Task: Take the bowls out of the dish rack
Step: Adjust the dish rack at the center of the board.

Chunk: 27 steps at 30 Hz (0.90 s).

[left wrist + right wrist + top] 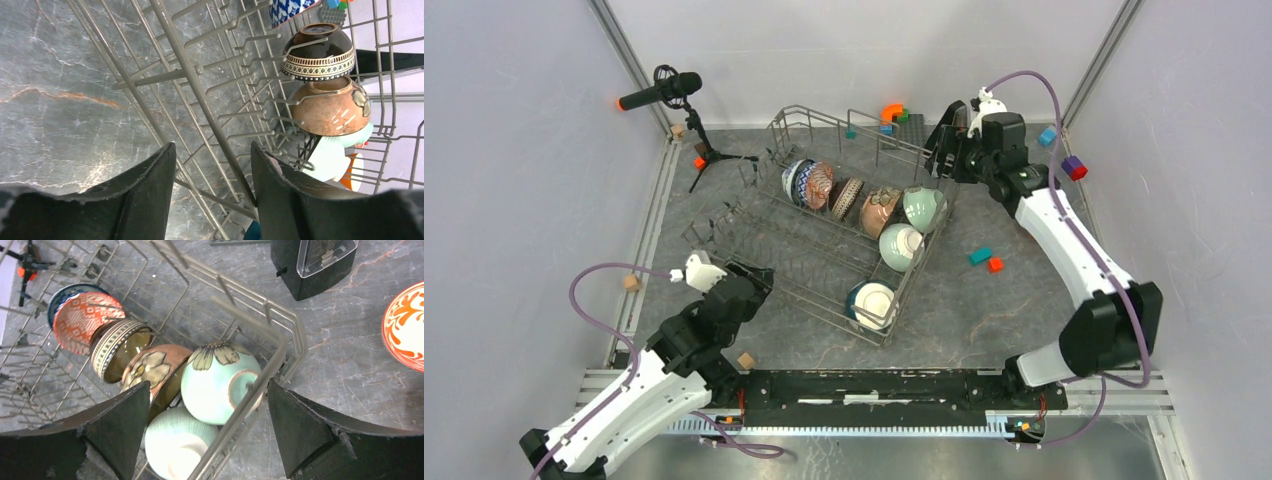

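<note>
Now right tool [208, 384] spread wide, empty, directly over mint bowl [220, 390] standing on edge in dish rack [766, 247] far-right corner; right arm nearest; left tool [212, 152] spread, empty, over bare tines.

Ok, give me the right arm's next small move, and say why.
Probably lower the right gripper onto the mint-green round ceramic bowl with the flower and close on its wall. The jaws stand wide and empty, and that bowl shows right between them, lying on its side in the far right corner of the grey wire dish rack.
</note>
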Each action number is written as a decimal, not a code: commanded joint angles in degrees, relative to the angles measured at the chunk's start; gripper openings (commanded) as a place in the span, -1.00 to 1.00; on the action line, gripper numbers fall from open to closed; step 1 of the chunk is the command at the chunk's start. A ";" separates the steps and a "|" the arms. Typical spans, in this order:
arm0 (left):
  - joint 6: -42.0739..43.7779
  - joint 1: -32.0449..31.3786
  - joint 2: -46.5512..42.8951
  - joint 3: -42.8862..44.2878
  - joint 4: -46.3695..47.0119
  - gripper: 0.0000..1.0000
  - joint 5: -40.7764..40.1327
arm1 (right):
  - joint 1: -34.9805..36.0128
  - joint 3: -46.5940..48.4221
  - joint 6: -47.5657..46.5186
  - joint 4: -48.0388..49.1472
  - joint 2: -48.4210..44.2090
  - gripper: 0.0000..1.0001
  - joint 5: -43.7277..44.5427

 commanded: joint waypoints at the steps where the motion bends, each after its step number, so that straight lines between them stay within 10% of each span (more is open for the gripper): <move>1: 5.50 -0.45 -1.79 2.33 -9.82 0.37 3.37 | 0.59 -2.26 -2.07 -1.51 -8.24 0.88 1.21; 13: 25.05 -0.44 -0.76 17.61 -18.29 0.86 -6.80 | 0.61 -13.41 -0.98 -2.97 -28.68 0.91 -2.85; 22: 61.42 0.64 14.22 28.82 -2.81 0.86 -15.73 | 0.65 -29.52 1.03 1.61 -47.00 0.84 -11.88; 27: 65.18 10.98 22.78 30.35 2.10 0.90 -12.42 | 0.59 -35.68 2.11 3.27 -52.34 0.82 -14.76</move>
